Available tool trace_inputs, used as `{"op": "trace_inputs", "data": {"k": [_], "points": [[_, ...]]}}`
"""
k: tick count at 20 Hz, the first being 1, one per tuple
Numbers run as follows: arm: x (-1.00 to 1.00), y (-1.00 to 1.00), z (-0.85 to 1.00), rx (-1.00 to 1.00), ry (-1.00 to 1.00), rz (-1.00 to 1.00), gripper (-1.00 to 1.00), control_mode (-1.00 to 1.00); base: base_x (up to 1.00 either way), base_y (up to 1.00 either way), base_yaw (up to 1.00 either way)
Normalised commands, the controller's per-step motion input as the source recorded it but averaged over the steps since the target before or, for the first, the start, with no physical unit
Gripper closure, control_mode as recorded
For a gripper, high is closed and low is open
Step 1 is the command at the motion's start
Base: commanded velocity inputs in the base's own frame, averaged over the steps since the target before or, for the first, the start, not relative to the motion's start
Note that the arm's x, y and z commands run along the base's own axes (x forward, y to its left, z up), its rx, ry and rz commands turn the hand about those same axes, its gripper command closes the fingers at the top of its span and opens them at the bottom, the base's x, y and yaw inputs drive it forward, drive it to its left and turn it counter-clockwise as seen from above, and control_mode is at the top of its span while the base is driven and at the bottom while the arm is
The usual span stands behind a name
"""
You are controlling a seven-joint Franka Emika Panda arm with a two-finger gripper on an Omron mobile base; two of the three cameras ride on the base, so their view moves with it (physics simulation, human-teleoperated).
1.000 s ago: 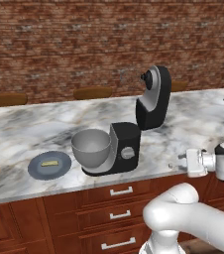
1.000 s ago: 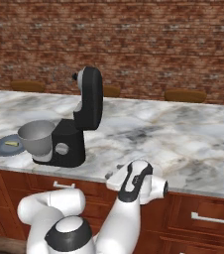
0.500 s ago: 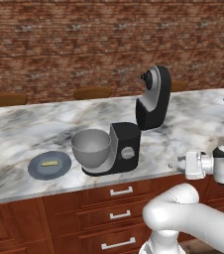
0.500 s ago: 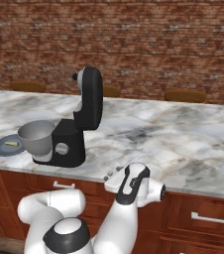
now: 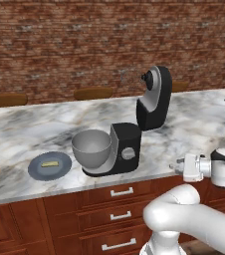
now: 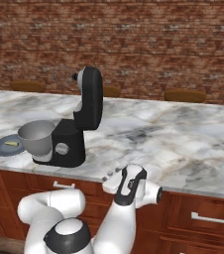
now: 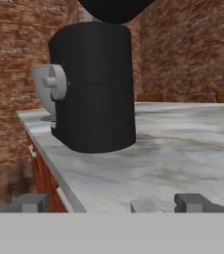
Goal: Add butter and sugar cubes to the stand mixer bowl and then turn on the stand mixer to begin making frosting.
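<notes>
At the front edge of the counter [image 5: 194,127], nearest to the base, we keep our gripper [image 5: 174,167] low and level, pointing sideways along the marble toward the stand mixer [image 5: 134,134]. Its jaws stand wide apart and a small whitish cube is between them; in the hand view the two finger tips [image 7: 196,202] sit far from each other with the counter and the mixer ahead. We think this low, horizontal pose is simply an approach from the side, because a sugar cube lies right at the gripper.

Next comes the mixer itself, its black base near the counter's front edge with the silver side knob [image 5: 128,154] facing us, so it can be reached from this side for switching on later. The head [image 5: 156,97] is tilted up and back, which leaves the stand mixer bowl [image 5: 91,149] open from above. The bowl sits on the base, just beside the column, and as far as we can see it holds nothing yet.

Beyond the bowl, further left, the blue-grey plate [image 5: 37,171] lies flat on the marble with the butter [image 5: 49,163] resting on it, a small pale-yellow stick. The plate is near the bowl but not touching it, so the carry should be short. We cannot make out any other sugar cubes with certainty.

Behind everything, the brick wall [image 5: 84,45] closes the scene.
</notes>
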Motion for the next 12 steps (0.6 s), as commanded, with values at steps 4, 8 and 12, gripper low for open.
{"op": "trace_inputs", "data": {"k": [4, 8, 12], "points": [[0.26, 0.00, -0.03, 0.00, 0.00, -0.04, -1.00, -1.00, 0.00, 0.00, 0.00], [0.36, 0.00, -0.03, 0.00, 0.00, -0.05, -1.00, -1.00, 0.00, 0.00, 0.00], [0.28, 0.00, -0.13, 0.00, 0.00, -0.06, -1.00, -1.00, 0.00, 0.00, 0.00]]}}
